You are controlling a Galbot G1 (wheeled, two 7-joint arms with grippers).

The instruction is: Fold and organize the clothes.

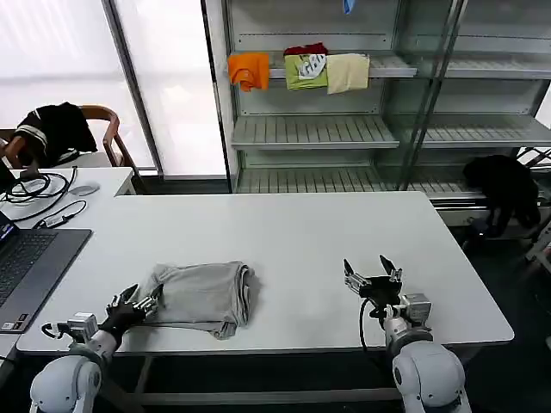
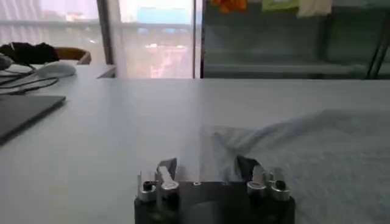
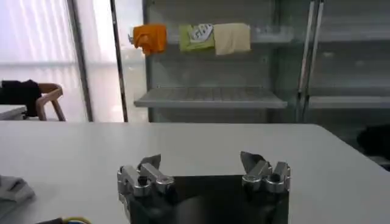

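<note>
The grey shirt (image 1: pixel 203 297) lay folded on the counter (image 1: pixel 293 241) just ahead of the left claw (image 1: pixel 138 300), both claws wide open and empty, right claw (image 1: pixel 373 275) well apart, tidying seemingly left.

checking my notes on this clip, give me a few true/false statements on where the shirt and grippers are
1. The grey shirt lies folded on the white table. True.
2. The right gripper holds the shirt. False: it is open over bare table, apart from the shirt.
3. The left gripper is at the shirt's edge on the robot's left, fingers open. True.
4. The shirt lies on the laptop. False: the laptop sits apart, at the table's left end.
5. Orange, green and cream garments hang on the shelf behind the table. True.
</note>
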